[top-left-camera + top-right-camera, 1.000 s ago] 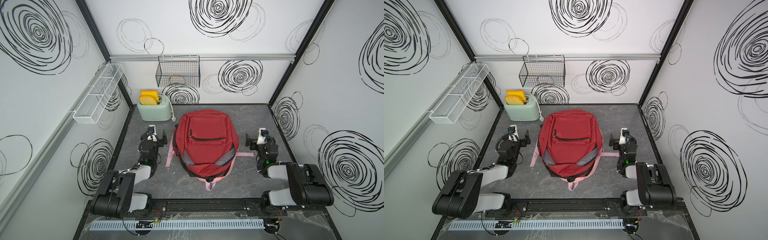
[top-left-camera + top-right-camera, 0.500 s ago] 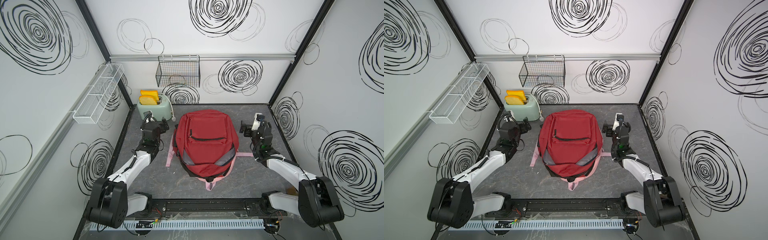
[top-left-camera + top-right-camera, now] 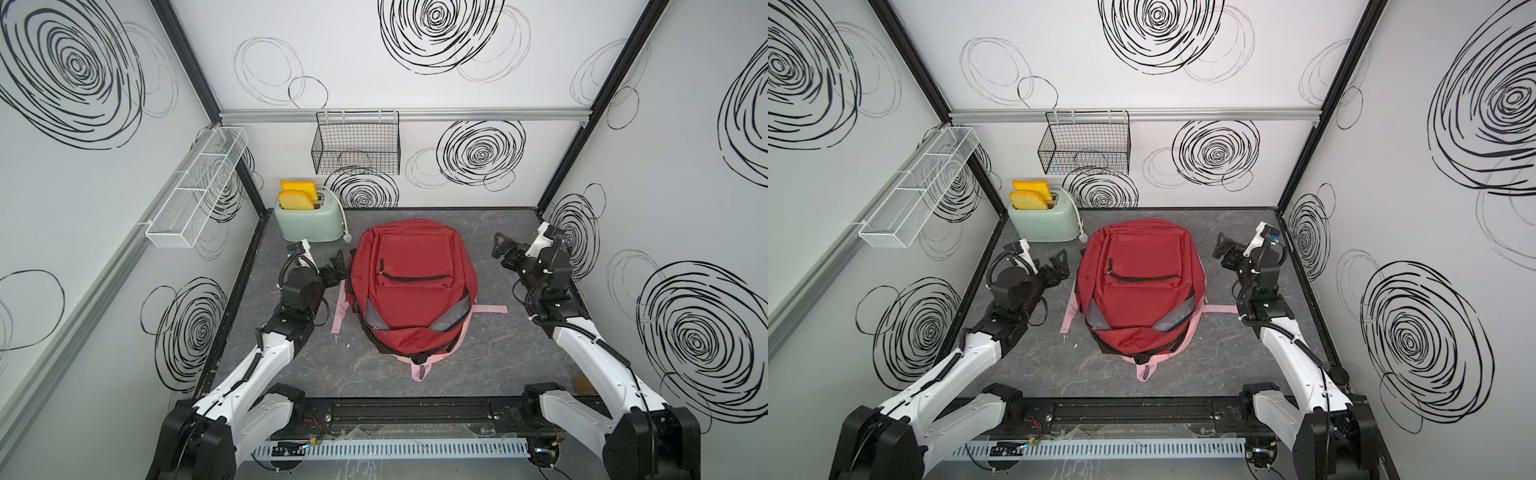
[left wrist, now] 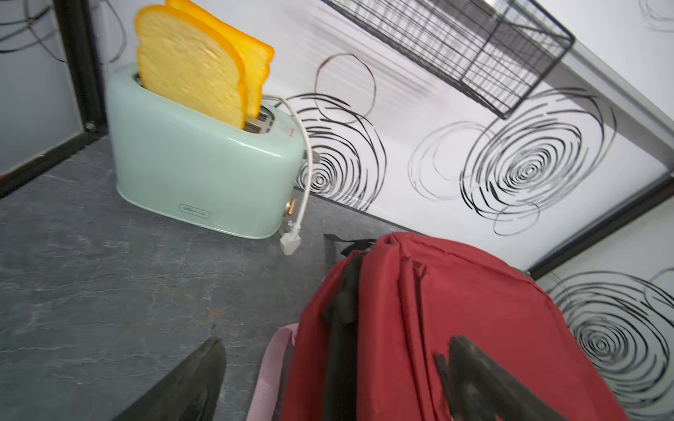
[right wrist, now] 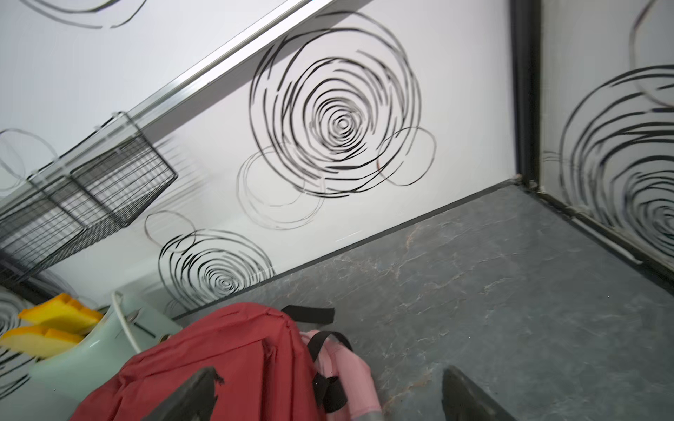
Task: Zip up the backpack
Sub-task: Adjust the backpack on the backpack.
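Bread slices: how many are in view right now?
2. One yellow-crusted bread slice stands in the nearer slot of the mint-green toaster at the table's back left corner; the second slice stands behind it. None visible elsewhere; the red fabric backpack interior is mostly hidden.

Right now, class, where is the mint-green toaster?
In both top views the mint-green toaster stands in the far left corner of the grey tabletop, two bread slices poking out, just behind and left of the red backpack.
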Motion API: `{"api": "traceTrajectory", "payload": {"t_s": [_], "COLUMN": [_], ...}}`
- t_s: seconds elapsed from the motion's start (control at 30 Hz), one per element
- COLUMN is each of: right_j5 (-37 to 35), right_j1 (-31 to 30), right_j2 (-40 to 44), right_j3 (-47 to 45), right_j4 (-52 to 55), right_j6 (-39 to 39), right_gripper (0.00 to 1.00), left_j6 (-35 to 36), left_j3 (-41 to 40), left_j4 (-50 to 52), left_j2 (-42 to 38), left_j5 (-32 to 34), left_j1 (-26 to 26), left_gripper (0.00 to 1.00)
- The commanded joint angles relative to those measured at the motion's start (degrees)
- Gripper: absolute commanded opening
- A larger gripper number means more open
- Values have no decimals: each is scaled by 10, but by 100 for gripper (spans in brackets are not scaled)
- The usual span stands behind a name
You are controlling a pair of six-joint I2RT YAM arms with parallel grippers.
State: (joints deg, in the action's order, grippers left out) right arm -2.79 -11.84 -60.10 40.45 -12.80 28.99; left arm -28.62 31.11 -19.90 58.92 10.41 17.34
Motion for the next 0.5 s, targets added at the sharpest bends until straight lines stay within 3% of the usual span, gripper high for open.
{"api": "traceTrajectory", "payload": {"t_s": [0.0, 0.1, 0.23, 0.33, 0.47], "right_j5": [-44, -121, -168, -216, -217], "right_j1": [-75, -115, -114, -113, -112], "right_j2": [-41, -80, -112, -131, -145], "right_j3": [55, 83, 116, 139, 138], "right_j4": [55, 89, 131, 157, 149], "right_j6": [-38, -59, -55, -39, -36], "right_gripper": [99, 99, 99, 99, 99], "left_j6": [9, 21, 10, 6, -12], "left_j3": [25, 20, 31, 24, 53], "left_j4": [-37, -46, 4, -22, -2], "left_j2": [17, 8, -6, 2, 46], "left_j5": [16, 1, 21, -62, -119], "left_j1": [40, 50, 34, 4, -19], "left_gripper": [98, 98, 98, 98, 98]}}
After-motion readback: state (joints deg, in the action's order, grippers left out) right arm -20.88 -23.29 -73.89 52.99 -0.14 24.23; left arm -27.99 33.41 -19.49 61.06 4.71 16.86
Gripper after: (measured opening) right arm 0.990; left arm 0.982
